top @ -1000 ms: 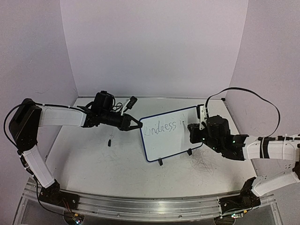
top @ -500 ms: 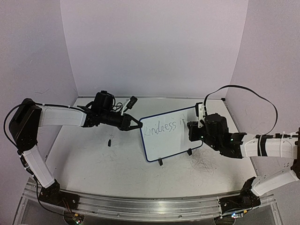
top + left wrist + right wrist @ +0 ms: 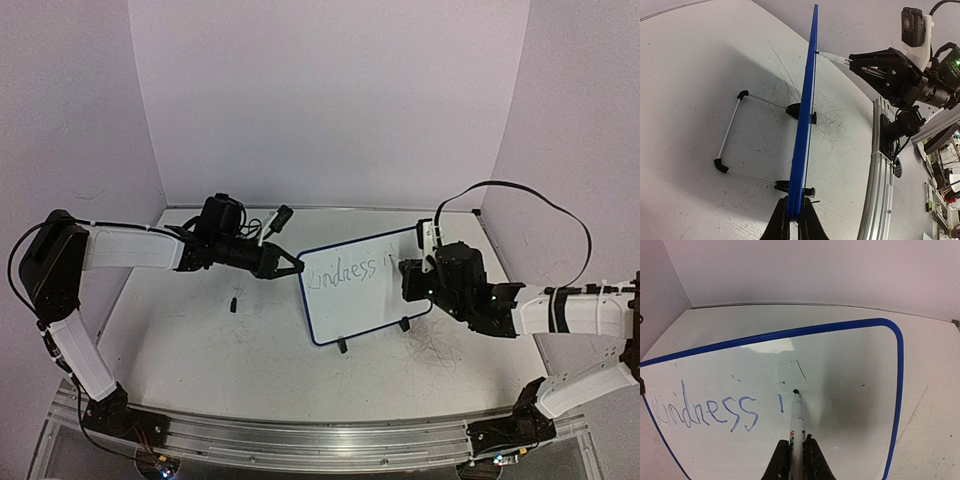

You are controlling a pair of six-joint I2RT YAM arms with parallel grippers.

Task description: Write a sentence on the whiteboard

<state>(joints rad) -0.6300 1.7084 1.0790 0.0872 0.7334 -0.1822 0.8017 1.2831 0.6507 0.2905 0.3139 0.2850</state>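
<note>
Nearest the arms, the worktop (image 3: 250,380) is scuffed, with grey scribble marks just in front of the board's right foot. A small dark object (image 3: 234,300) lies off to the left, too small to identify.

Next comes the whiteboard (image 3: 365,305), standing mid-worktop on two black clip feet (image 3: 342,346), with a wire stand (image 3: 730,130) behind it. The left end effector (image 3: 794,217) is pressed together on the blue frame at the board's left edge, and I'd say it is there to steady the board.

On the writing side, the right end effector (image 3: 796,447) pinches a marker (image 3: 798,422). Its tip appears to sit on the white surface, a little right of centre.

As for progress, the sentence (image 3: 705,410) so far reads "Kindness", complete and legible across the left half. An "i" sits just beside the marker tip, with a faint slanted stroke above it. A word and a letter is no sentence yet, so I'd call this begun and well underway, not finished.

What's left is to finish that second word and write whatever follows. The top line has some room to the right, and the lower half of the board is blank, so there is space for a second line.

Beyond the board there are only plain walls.
</note>
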